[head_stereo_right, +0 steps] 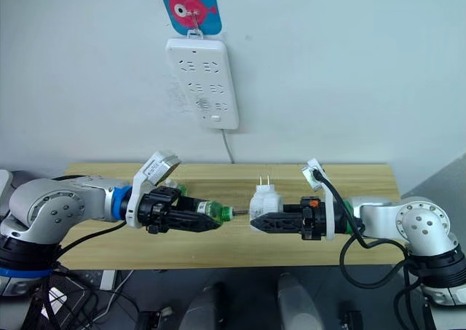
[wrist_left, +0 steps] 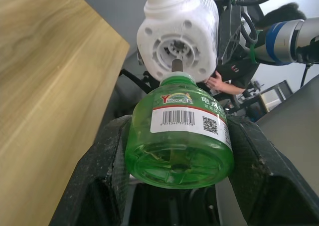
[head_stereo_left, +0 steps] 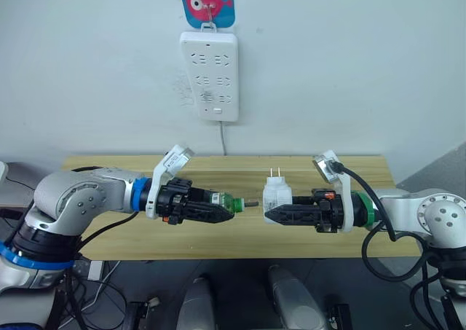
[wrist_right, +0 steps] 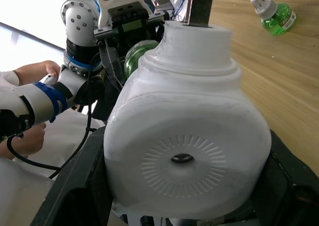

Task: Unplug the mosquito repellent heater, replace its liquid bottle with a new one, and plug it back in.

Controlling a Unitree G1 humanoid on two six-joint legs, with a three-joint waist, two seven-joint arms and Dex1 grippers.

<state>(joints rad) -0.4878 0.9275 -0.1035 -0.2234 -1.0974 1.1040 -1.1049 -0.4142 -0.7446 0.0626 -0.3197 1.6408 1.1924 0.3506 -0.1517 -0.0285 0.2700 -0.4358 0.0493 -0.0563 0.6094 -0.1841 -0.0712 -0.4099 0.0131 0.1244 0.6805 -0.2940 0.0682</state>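
Note:
My left gripper (head_stereo_left: 223, 206) is shut on a green liquid bottle (head_stereo_left: 220, 201), held sideways over the table's front edge. The label and barcode of the bottle (wrist_left: 179, 136) show between the black fingers (wrist_left: 107, 156). Its dark wick (wrist_left: 176, 66) points into the threaded opening of the white mosquito repellent heater (wrist_left: 179, 31); the neck stays just outside. My right gripper (head_stereo_left: 274, 213) is shut on the heater (head_stereo_left: 277, 194), prongs (head_stereo_left: 274, 173) up. Its round face with the centre hole (wrist_right: 183, 158) fills the space between the right fingers.
A white power strip (head_stereo_left: 210, 75) hangs on the wall under a blue fish hook, its cord dropping behind the wooden table (head_stereo_left: 218, 239). Another green bottle with a white cap (wrist_right: 273, 11) stands on the table. A person's hand (wrist_right: 37, 71) shows beyond the grippers.

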